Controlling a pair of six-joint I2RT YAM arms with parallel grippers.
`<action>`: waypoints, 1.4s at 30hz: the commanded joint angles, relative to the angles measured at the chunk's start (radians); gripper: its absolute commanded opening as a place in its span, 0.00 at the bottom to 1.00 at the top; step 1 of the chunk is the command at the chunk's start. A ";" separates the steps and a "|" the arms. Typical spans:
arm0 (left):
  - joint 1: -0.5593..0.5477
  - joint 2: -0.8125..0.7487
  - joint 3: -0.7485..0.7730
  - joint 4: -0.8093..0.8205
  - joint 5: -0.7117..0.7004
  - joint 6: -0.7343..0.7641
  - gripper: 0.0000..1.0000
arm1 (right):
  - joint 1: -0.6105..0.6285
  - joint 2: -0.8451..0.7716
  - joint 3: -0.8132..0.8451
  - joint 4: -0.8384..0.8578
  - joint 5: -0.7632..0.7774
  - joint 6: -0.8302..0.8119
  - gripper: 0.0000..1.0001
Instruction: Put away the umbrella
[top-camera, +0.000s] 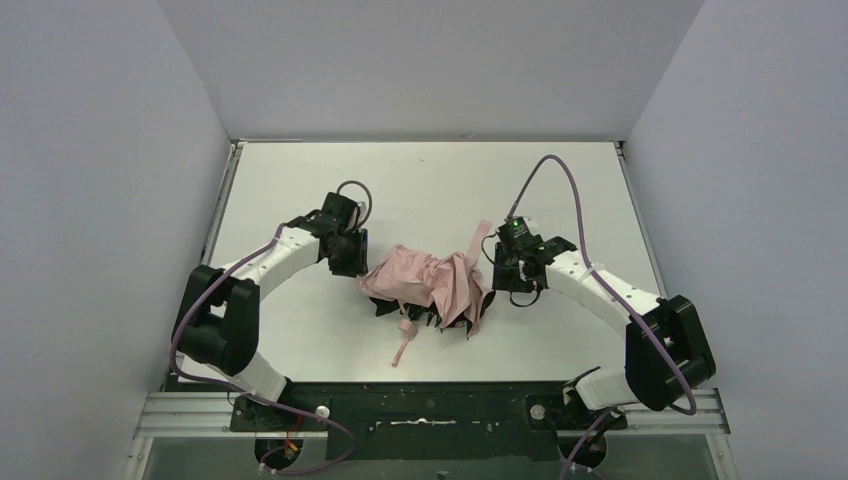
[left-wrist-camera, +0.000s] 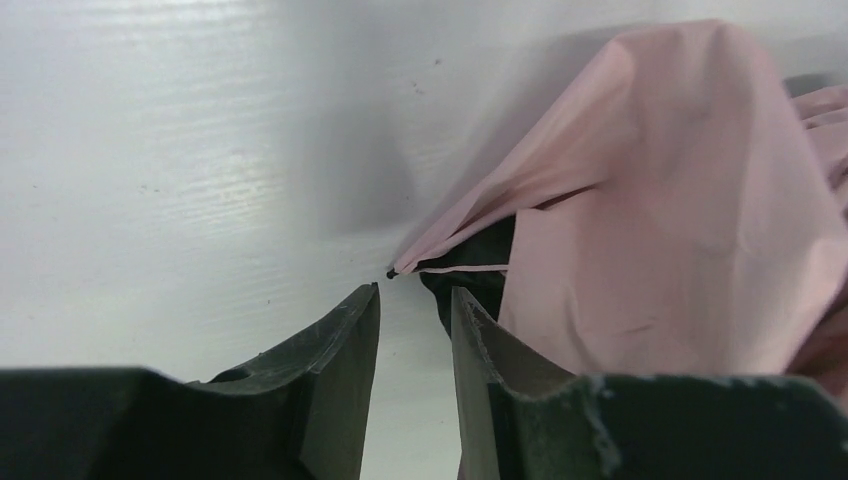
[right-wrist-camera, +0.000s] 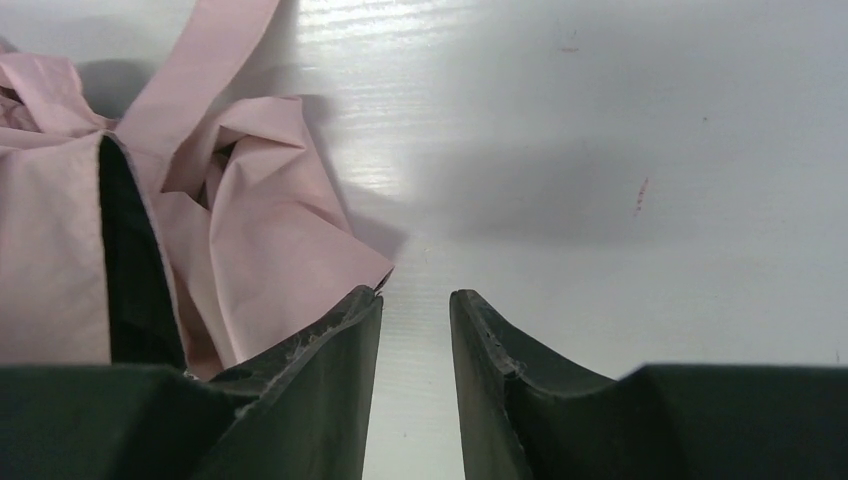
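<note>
The umbrella (top-camera: 430, 285) lies collapsed in a crumpled heap at the middle of the white table (top-camera: 300, 180), pale pink canopy outside, black lining showing. Its pink handle and strap (top-camera: 405, 338) point toward the near edge. My left gripper (top-camera: 347, 262) sits just left of the heap, open and empty; in the left wrist view (left-wrist-camera: 415, 300) a rib tip (left-wrist-camera: 391, 273) lies just ahead of the gap. My right gripper (top-camera: 517, 283) sits just right of the heap, open and empty; in the right wrist view (right-wrist-camera: 416, 300) pink fabric (right-wrist-camera: 270, 240) touches its left finger.
White walls enclose the table on three sides. The arm bases and a metal rail (top-camera: 430, 410) run along the near edge. Purple cables (top-camera: 560, 180) loop over both arms.
</note>
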 joint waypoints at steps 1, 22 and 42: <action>-0.033 0.031 -0.038 0.074 -0.016 -0.030 0.29 | 0.020 0.030 -0.028 0.033 -0.031 -0.006 0.33; -0.311 0.242 0.089 0.230 0.121 -0.011 0.24 | 0.237 0.211 -0.048 0.484 -0.162 0.249 0.31; -0.330 0.435 0.494 -0.086 0.247 0.356 0.24 | 0.287 0.107 -0.259 0.980 -0.101 0.607 0.30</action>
